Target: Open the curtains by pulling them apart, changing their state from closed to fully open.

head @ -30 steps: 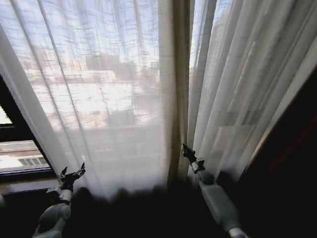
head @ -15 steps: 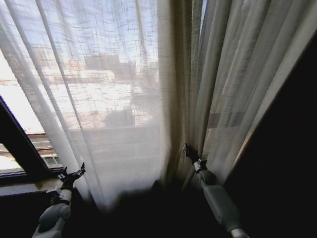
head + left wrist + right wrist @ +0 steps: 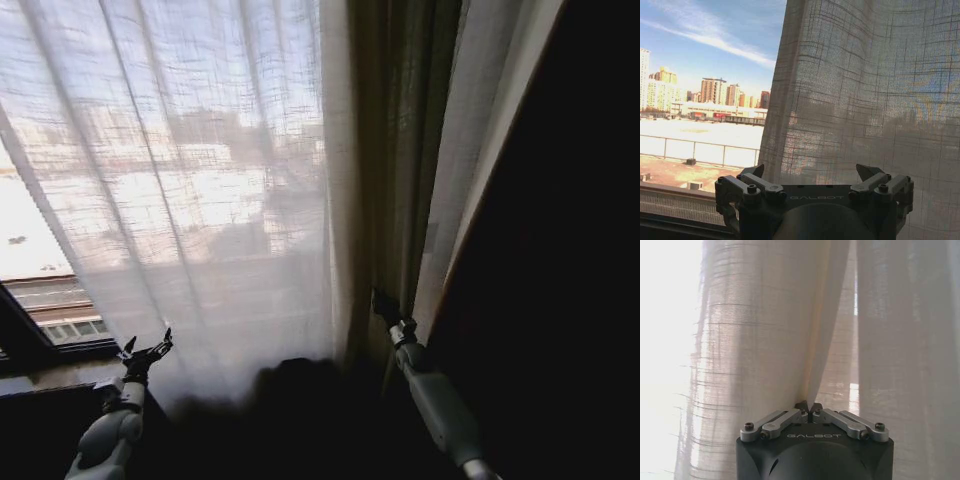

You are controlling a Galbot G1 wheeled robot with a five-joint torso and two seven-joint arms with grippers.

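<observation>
High-rise room, curtains (image 3: 200,200), skyline (image 3: 700,95)

Curtains (image 3: 200,200) run past the head view's top edge, hems lost in shadow below; right gripper (image 3: 383,303) tips buried in dark folds; left gripper (image 3: 812,175) body cut by the frame bottom.

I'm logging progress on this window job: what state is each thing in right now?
Curtains: left panel spread across the window, right panel bunched toward the dark drape; bare glass at the far left.
Left gripper: open, holding nothing, beside the left panel's edge.
Right gripper: shut on a fold of curtain.
Dark drape: hanging at the right.
</observation>
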